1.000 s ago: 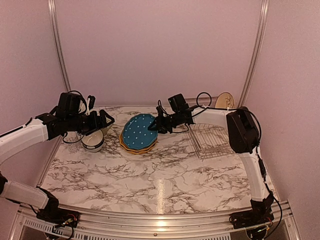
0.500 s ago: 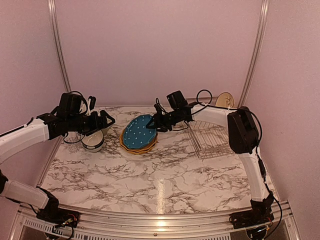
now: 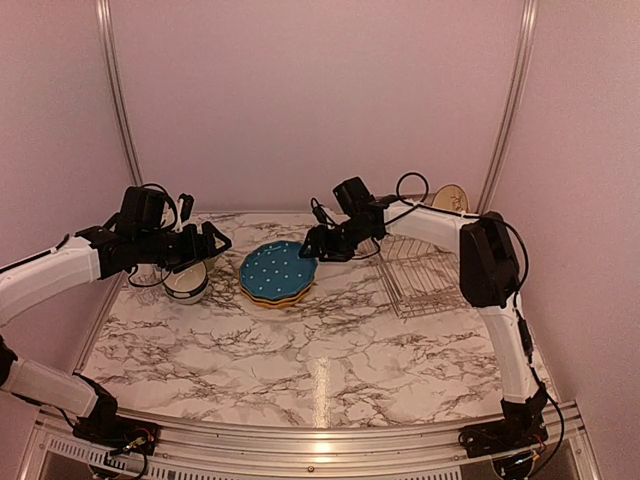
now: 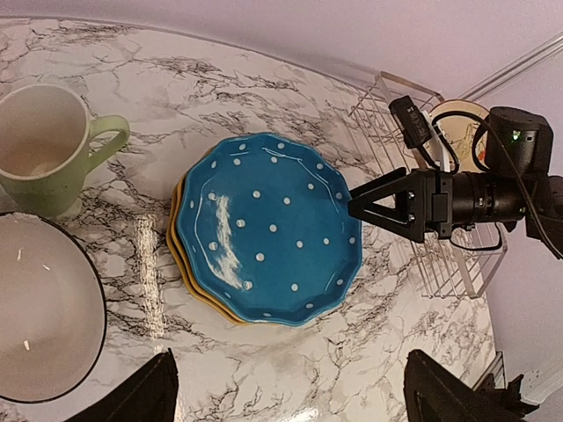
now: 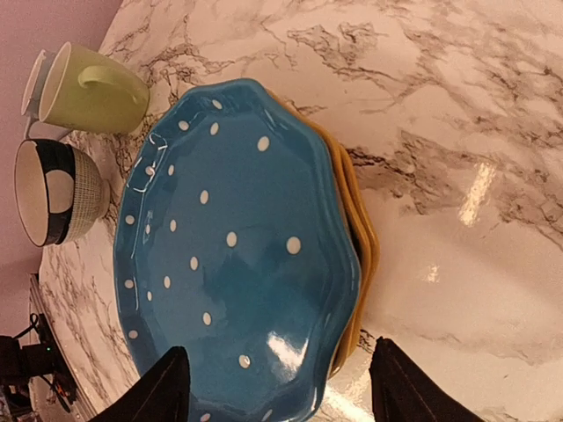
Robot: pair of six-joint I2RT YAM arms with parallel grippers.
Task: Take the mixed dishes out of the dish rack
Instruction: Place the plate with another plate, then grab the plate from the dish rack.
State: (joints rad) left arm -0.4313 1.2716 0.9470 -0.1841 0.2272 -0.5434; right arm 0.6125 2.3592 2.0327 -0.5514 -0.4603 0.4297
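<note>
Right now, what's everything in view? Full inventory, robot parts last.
blue white-dotted plate: 1, blue, flat on top of the plate stack, mid-table
mustard-yellow plates: count unclear, mustard, stacked under the blue plate
pale-green mug: 1, pale green, left of the stack
bowl: 1, white inside with a dark rim, beside the mug
cream plate: 1, cream, on edge at the rack's far end
dish rack: 1, silver wire, right side of the table
table: 1, white marble, grey veins
left gripper: open, above the bowl
right gripper: open, between stack and rack
</note>
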